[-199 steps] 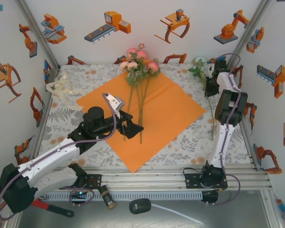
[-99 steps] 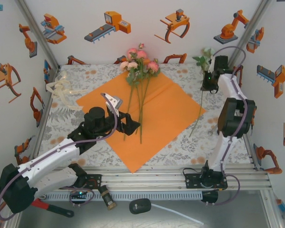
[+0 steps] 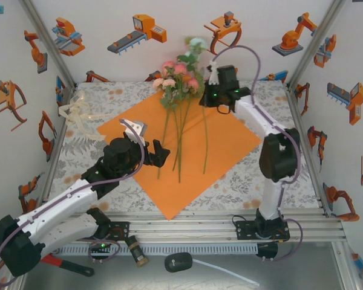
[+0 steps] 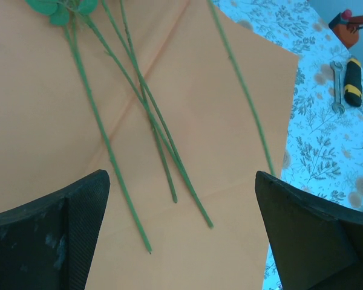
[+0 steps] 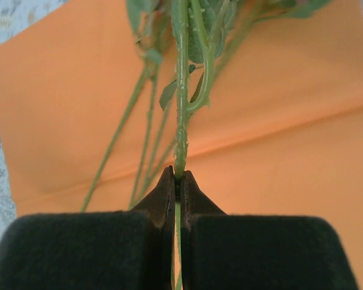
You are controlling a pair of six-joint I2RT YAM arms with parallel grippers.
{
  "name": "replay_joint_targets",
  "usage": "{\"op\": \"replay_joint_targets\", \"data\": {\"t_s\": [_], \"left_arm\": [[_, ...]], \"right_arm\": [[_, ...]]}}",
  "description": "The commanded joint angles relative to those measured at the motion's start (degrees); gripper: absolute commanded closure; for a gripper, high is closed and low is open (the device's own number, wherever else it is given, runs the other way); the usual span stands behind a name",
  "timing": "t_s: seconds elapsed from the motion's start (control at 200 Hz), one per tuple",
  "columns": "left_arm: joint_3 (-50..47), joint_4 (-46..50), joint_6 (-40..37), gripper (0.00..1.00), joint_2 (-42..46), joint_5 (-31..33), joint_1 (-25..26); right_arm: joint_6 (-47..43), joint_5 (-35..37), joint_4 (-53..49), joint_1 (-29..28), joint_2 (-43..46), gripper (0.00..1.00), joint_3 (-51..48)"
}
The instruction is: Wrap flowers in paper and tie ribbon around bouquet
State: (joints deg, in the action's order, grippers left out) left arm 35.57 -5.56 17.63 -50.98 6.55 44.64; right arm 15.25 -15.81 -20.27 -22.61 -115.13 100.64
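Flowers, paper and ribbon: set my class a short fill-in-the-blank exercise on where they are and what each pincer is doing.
1. The right pincer is shut on one green ____ of the flowers.
2. The left pincer hovers over the paper with its jaws ____.
3. The sheet of paper under the stems is ____ in colour.
4. The ribbon lies on the tablecloth, on the arms' ____ side of the paper.

Missing words: stem; open; orange; left.

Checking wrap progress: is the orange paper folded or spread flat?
Spread flat: the paper lies open as a full sheet under the flowers, with no edge turned over them.
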Motion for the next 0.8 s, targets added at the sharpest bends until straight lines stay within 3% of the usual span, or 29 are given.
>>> {"op": "replay_joint_targets", "data": {"t_s": [0.0, 0.165, 0.41, 0.581, 0.796], "left_arm": [[-0.9, 2.0, 1.5, 0.03, 2.7, 5.2, 0.0], [1.5, 12.3, 6.1, 0.03, 1.6, 18.0, -1.7], [0.0, 11.8, 9.0, 0.03, 1.9, 13.6, -5.4], [-1.1, 10.3, 8.7, 0.03, 2.6, 12.1, -6.2], [-1.2, 7.4, 8.8, 0.03, 0.9, 8.3, -6.8]], "right_arm": [[1.3, -1.8, -1.2, -2.9, -5.6, 1.0, 6.0], [-0.2, -1.8, -6.4, -6.4, -16.3, 1.0, 17.4], [4.9, 2.2, -8.9, -7.4, -21.1, 1.0, 24.7], [2.8, 5.4, -6.1, -6.7, -11.7, 1.0, 18.1], [19.7, 10.8, 10.1, 0.5, 0.4, 1.0, -3.6]]}}
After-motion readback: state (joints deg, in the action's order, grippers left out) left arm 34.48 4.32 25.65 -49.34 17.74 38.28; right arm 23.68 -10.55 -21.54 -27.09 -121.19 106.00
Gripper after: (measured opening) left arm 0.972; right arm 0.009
